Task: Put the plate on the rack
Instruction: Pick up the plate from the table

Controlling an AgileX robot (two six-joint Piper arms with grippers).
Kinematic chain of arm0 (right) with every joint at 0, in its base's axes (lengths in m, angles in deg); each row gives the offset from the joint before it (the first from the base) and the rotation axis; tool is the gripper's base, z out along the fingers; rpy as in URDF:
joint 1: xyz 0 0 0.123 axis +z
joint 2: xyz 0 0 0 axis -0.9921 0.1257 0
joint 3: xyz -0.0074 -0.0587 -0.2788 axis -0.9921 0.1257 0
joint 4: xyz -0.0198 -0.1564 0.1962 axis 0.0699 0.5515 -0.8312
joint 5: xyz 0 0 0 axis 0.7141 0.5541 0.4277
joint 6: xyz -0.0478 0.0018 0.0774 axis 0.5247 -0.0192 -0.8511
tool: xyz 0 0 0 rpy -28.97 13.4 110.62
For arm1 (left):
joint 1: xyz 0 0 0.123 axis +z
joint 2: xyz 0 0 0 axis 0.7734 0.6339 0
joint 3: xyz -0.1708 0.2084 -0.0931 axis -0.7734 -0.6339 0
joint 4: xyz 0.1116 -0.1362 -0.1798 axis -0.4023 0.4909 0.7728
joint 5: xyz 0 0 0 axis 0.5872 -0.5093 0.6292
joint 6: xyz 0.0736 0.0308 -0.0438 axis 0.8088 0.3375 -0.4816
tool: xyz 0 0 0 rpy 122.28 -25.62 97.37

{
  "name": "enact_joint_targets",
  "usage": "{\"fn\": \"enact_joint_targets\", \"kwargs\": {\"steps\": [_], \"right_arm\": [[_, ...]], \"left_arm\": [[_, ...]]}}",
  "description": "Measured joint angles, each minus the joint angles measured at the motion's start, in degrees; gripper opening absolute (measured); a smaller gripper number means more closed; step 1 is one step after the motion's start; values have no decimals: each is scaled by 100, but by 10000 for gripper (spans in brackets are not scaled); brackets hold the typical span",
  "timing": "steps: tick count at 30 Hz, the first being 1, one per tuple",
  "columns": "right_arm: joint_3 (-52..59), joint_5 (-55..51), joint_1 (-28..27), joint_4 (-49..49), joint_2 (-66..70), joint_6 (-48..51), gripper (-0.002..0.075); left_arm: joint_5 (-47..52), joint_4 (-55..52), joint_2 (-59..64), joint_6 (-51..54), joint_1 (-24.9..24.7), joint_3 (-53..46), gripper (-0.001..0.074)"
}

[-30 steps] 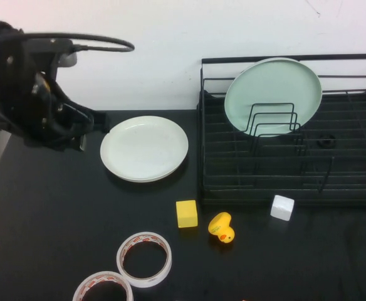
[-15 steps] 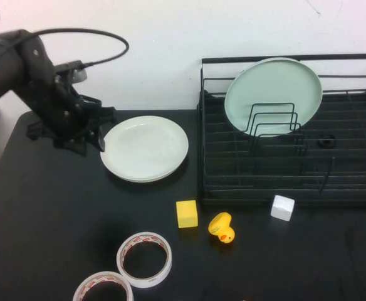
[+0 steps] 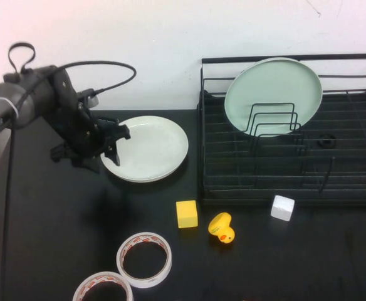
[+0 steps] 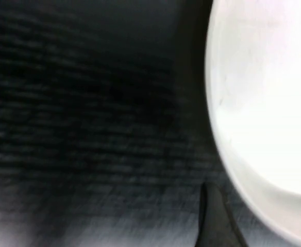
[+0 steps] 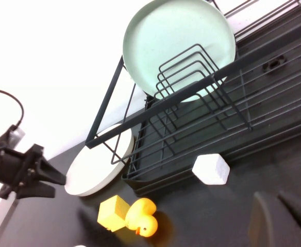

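The cream plate lies flat on the black table, left of the rack. My left gripper is at the plate's left edge, low over the table. In the left wrist view its jaws are open, one dark finger on each side of the white rim, not closed on it. The black wire rack stands at the right and holds a mint-green plate upright against the loop dividers. My right gripper is out of the high view; it hovers over the table in front of the rack.
A yellow cube, a rubber duck and a white cube lie in front of the rack. Two tape rolls lie near the table's front. A cable loops above the left arm.
My left arm has swung right and down from the table's left side, bringing its gripper to the cream plate's left edge. The plates and small objects have not moved.
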Motion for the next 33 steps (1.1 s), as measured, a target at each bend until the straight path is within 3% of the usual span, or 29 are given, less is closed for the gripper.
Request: {"fn": "enact_joint_targets", "kwargs": {"steps": [20,23,27,33], "right_arm": [[0,-145,0,0,0,0,9],[0,-145,0,0,0,0,9],[0,-145,0,0,0,0,10],[0,-155,0,0,0,0,9]], "left_arm": [[-1010,290,527,-461,0,56,339],[-1009,300,563,-461,0,70,269],[-1066,300,597,-461,5,81,75],[-1167,626,627,-185,28,94,10]]}}
